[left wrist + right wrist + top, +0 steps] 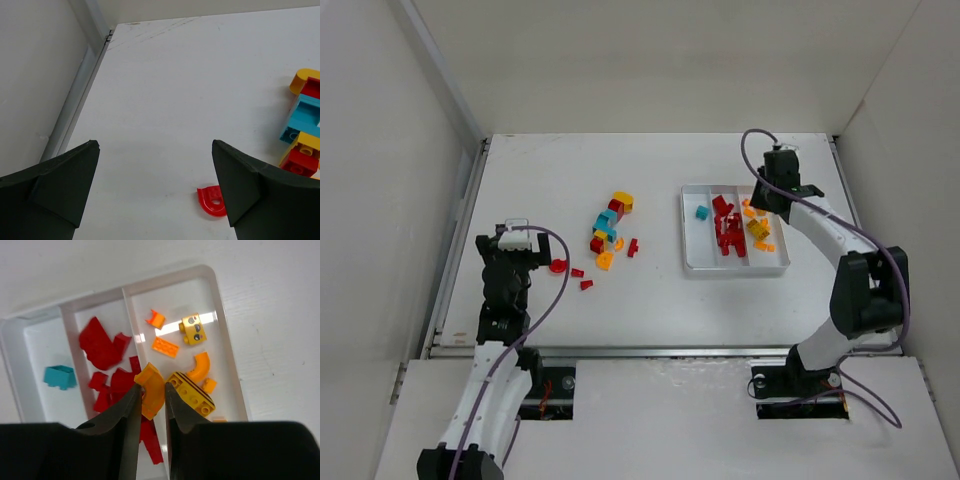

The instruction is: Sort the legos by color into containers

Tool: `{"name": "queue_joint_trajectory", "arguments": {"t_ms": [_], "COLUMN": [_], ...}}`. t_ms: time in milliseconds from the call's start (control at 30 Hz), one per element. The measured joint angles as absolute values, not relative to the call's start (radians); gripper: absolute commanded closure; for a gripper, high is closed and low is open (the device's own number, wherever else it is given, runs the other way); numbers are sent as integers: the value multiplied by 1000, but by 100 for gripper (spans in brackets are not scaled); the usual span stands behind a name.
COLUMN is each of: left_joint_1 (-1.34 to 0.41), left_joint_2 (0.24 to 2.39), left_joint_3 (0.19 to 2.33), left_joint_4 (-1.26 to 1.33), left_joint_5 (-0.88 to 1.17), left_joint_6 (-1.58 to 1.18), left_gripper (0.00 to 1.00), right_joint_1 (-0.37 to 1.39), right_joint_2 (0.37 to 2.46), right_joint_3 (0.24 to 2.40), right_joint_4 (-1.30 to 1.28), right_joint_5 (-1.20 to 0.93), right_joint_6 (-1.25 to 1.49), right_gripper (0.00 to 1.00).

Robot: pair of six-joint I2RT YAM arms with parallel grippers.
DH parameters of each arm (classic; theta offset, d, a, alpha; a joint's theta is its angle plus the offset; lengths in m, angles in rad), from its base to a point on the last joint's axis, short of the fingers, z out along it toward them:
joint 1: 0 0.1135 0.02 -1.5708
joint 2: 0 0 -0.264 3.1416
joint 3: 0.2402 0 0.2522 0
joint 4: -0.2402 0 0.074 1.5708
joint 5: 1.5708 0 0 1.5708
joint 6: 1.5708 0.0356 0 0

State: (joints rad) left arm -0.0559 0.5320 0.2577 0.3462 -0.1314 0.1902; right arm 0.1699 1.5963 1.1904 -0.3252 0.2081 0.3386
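Observation:
The white tray (pixel 735 270) stands right of centre with three containers. Its left one holds a teal lego (pixel 60 376), the middle one several red legos (pixel 102 342), the right one several orange-yellow legos (pixel 192 392). My right gripper (pixel 151 386) hangs over the divider between the middle and right containers, shut on a curved orange lego (pixel 155 395). Loose red, teal and yellow legos (pixel 608 228) lie mid-table. My left gripper (pixel 155 145) is open above bare table at the left, with a red half-round lego (pixel 210 201) just beside its right finger.
Two small red bricks (pixel 582 278) lie near the front of the loose pile. A metal rail (pixel 460 240) and white walls border the table's left side. The right arm (pixel 830 235) arches over the table to the right of the tray.

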Motion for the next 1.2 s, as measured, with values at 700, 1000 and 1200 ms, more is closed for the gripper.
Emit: {"name": "queue_joint_trajectory", "arguments": {"t_ms": [700,1000,1200], "left_joint_1": [2,2,-95], "left_joint_2": [603,757,1011], "left_joint_3": [260,426,743], "left_joint_4": [319,216,78], "left_joint_5": [-38,136,244], "left_joint_6": [213,345,422], "left_gripper": [0,0,0], "right_joint_1": [194,357,419], "right_joint_2": [1740,1729,1831], "right_joint_3": [1234,1455,1656], "right_joint_4": [-365,-339,-266], "right_joint_5": [284,98,-77], "right_joint_6": [260,74,60], "right_gripper": [34,11,0]}}
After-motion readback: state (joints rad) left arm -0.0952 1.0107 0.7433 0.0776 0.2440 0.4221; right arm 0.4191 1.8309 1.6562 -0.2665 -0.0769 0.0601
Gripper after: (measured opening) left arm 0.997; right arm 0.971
